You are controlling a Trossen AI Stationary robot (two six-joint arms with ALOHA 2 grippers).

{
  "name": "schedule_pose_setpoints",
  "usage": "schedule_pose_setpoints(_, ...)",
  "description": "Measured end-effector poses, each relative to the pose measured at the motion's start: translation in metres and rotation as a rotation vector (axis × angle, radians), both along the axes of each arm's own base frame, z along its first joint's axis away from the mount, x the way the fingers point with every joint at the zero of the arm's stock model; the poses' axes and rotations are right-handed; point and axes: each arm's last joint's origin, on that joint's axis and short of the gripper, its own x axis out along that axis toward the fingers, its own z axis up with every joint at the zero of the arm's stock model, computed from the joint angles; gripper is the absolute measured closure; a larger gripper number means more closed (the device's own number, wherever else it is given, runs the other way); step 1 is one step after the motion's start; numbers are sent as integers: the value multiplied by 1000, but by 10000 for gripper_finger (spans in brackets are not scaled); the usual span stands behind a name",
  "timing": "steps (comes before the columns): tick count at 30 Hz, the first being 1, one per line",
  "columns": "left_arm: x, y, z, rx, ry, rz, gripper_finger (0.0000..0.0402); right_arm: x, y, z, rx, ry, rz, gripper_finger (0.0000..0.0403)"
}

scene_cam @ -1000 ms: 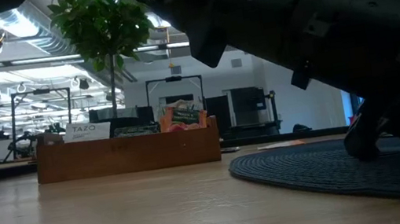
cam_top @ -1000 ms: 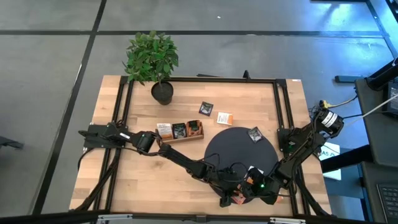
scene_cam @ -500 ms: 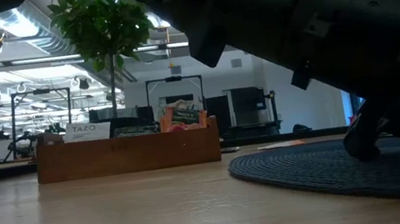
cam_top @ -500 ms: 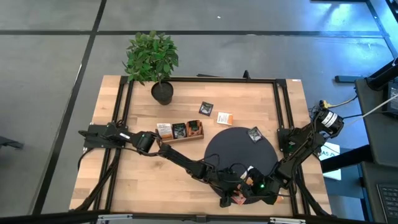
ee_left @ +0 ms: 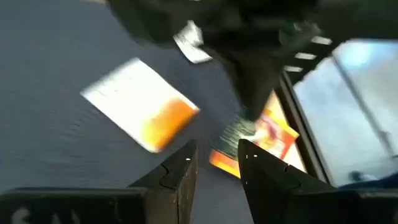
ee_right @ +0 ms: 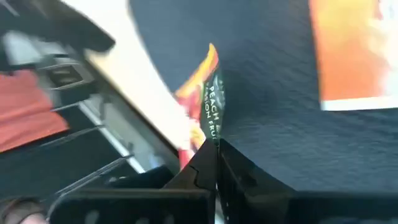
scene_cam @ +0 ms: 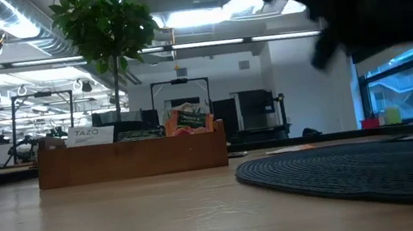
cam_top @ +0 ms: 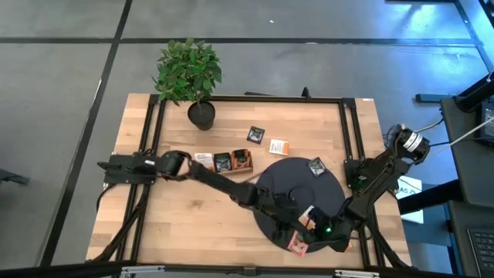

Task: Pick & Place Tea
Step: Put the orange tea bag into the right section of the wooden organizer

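Both arms have shifted since the earlier frame: they no longer fill the low view, and the left arm has straightened across the mat point(cam_top: 297, 185).

Item, right gripper point(ee_right: 214, 146): at the mat's near edge, fingers pressed together on the corner of an orange sachet point(ee_right: 202, 93), which I see standing on edge above the mat.

Item, left gripper point(ee_left: 214, 163): over the mat beside the right one, fingers parted, holding nothing I can see. A white-and-orange sachet point(ee_left: 142, 102) lies flat on the mat ahead of it.

Item, tray point(cam_top: 224, 162): just beside the mat's far-left edge, already carrying sachets in its compartments.

Item, loose tea: a dark sachet point(cam_top: 316, 167) on the mat's far-right rim; another dark one point(cam_top: 255, 134) and a white one point(cam_top: 278, 145) on the bare wood beyond the mat.

Progress, my judgement: partway; one pick in hand, several still to place.

Item, surface: pale wooden table point(cam_top: 177, 216), a potted plant point(cam_top: 189, 73) beyond the tray.

Item, room: open lit hall with desks and racks behind.
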Motion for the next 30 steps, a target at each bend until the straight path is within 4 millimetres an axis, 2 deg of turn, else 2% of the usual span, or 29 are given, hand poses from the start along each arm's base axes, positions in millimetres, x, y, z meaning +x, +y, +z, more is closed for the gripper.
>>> schedule_pose_setpoints(4, -14, 25, 46, 118, 16, 40, 288, 2, -6, 23, -82, -99, -5, 399)
schedule_pose_setpoints(8, -39, 46, 99, 223, 12, 62, 288, 16, -18, 53, -212, -182, 21, 399)
schedule_pose_setpoints(10, -52, 55, 117, 257, 35, 65, 288, 26, -26, 69, -287, -205, 52, 399)
schedule_pose_setpoints(14, -82, 74, 155, 281, 73, 86, 288, 51, -51, 101, -498, -227, 144, 399)
schedule_pose_setpoints(17, -113, 84, 181, 290, 129, 99, 288, 70, -78, 121, -692, -217, 233, 399)
schedule_pose_setpoints(20, -143, 87, 196, 269, 164, 133, 288, 88, -107, 140, -875, -237, 342, 399)
schedule_pose_setpoints(23, -173, 85, 205, 260, 165, 200, 288, 103, -137, 151, -1029, -256, 413, 399)
schedule_pose_setpoints(27, -210, 78, 207, 303, 143, 332, 288, 120, -169, 150, -1150, -264, 508, 399)
schedule_pose_setpoints(30, -234, 74, 205, 341, 116, 417, 288, 137, -182, 142, -1192, -309, 617, 399)
